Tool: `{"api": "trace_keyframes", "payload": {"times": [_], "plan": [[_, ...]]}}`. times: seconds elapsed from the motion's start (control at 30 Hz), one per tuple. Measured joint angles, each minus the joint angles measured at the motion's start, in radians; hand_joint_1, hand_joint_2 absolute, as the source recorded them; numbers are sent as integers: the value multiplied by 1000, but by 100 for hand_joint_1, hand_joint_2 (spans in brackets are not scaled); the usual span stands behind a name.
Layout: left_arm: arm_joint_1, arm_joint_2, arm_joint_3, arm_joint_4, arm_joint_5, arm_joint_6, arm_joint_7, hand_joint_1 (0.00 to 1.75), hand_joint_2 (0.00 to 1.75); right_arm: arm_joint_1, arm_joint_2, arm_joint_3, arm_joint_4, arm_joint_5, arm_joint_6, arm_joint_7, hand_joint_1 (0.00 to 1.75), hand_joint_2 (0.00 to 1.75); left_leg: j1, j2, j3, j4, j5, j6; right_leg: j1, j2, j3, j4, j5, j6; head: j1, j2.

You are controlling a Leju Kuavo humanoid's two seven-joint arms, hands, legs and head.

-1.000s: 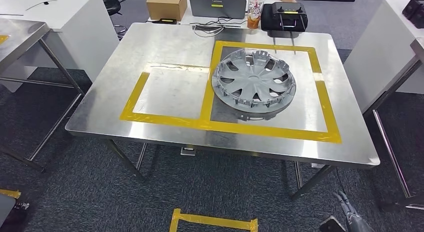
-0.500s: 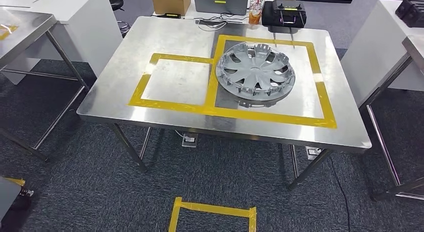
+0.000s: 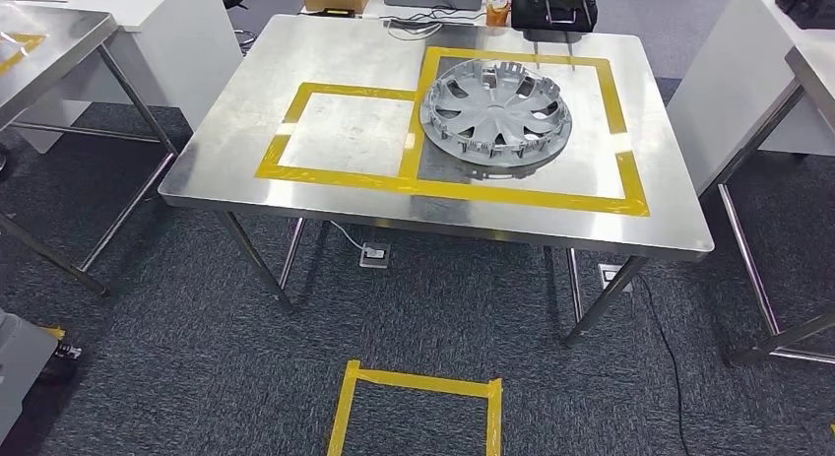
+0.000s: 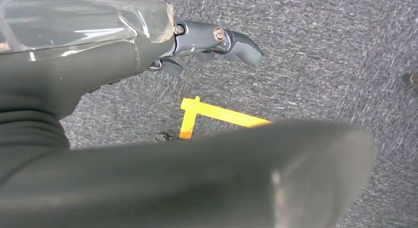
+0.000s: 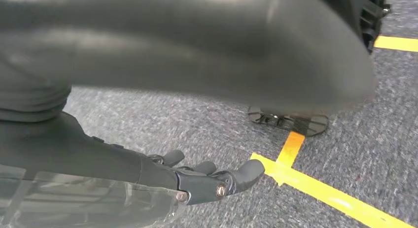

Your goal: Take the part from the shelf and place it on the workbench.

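The robot's left hand (image 4: 197, 43), dark grey with a ribbed cover and a clear taped film over its back, hangs above the carpeted floor in the left wrist view. Its dark fingers (image 4: 236, 40) reach out nearly straight, lightly bent at the tips, and hold nothing. The robot's right hand (image 5: 197, 181), of the same dark grey build with the same clear film, also hangs over the floor in the right wrist view. Its fingers (image 5: 246, 171) lie side by side, stretched out with a slight curl, apart from the floor and empty.
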Motion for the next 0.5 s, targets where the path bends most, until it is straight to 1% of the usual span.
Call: {"api": "trace_keyframes", "payload": {"times": [0.03, 0.07, 0.1, 0.13, 0.17, 0.2, 0.23, 0.27, 0.3, 0.33, 0.37, 0.43, 0.47, 0.5], "plan": [[0, 5, -12, 11, 10, 9, 3, 0, 0, 0, -2, 14, 7, -23, -8, 3, 0, 0, 3, -2, -17, 46, -35, -7, -2, -1, -4, 0, 5, -6, -1, 0], [1, 10, -24, 24, 19, 19, 5, 0, 0, 0, -4, 29, 11, -47, -17, 6, 0, 0, 6, -3, -40, 110, -78, -13, -1, -2, -9, 0, 9, -10, -3, 0], [2, 15, -37, 38, 29, 28, 8, 0, 0, -1, -6, 45, 14, -70, -26, 8, 0, 0, 9, -3, -65, 182, -117, -17, 0, -3, -13, 1, 12, -12, -3, 0], [3, 20, -49, 53, 39, 37, 11, 0, 0, -1, -7, 60, 16, -93, -34, 10, 0, 0, 12, -3, -82, 240, -140, -21, 1, -4, -16, 2, 15, -11, -4, 0], [6, 25, -63, 68, 48, 45, 14, 0, 0, -2, -8, 76, 17, -115, -42, 13, 0, 0, 15, -3, -83, 264, -143, -22, 2, -4, -19, 2, 17, -10, -3, 0], [9, 29, -77, 84, 57, 53, 16, 0, 0, -4, -9, 91, 18, -136, -51, 17, 0, 0, 16, -3, -64, 247, -127, -22, 2, -4, -19, 3, 18, -8, -3, 0], [13, 33, -92, 100, 67, 62, 19, 0, 0, -6, -10, 108, 19, -159, -59, 20, 0, 0, 17, -4, -25, 189, -97, -19, 2, -4, -17, 3, 18, -7, -4, 0], [17, 38, -107, 115, 76, 70, 21, 0, 0, -9, -10, 125, 19, -181, -67, 23, 0, 0, 17, -4, 19, 113, -68, -15, 3, -3, -16, 3, 19, -7, -3, 0], [20, 44, -124, 130, 85, 79, 24, 0, 0, -13, -11, 143, 18, -204, -76, 24, 0, 0, 15, -6, 59, 45, -49, -10, 4, -3, -17, 3, 19, -5, -3, 0], [22, 49, -140, 144, 95, 87, 26, 0, 0, -17, -12, 161, 18, -226, -84, 27, 0, 0, 12, -7, 84, -4, -40, -5, 5, -3, -19, 3, 21, -1, -3, 0], [24, 54, -156, 157, 104, 96, 28, 0, 0, -20, -12, 178, 18, -248, -92, 28, 0, 0, 9, -8, 94, -26, -41, -1, 6, -3, -22, 3, 23, 3, -3, 0], [27, 64, -186, 181, 122, 113, 33, 0, 0, -23, -14, 212, 19, -290, -107, 34, 0, 0, 6, -8, 90, -34, -37, 9, 7, -3, -26, 2, 30, 16, -3, 0], [29, 68, -203, 192, 132, 122, 35, 0, 0, -23, -14, 229, 19, -312, -115, 37, 0, 0, 7, -6, 87, -40, -31, 17, 6, -3, -30, 7, 25, 21, -3, 0], [29, 72, -220, 202, 142, 130, 38, 0, 0, -21, -14, 246, 19, -334, -123, 40, 0, 0, 8, -4, 84, -45, -24, 25, 6, -2, -40, 25, 11, 22, -2, 0]]}}
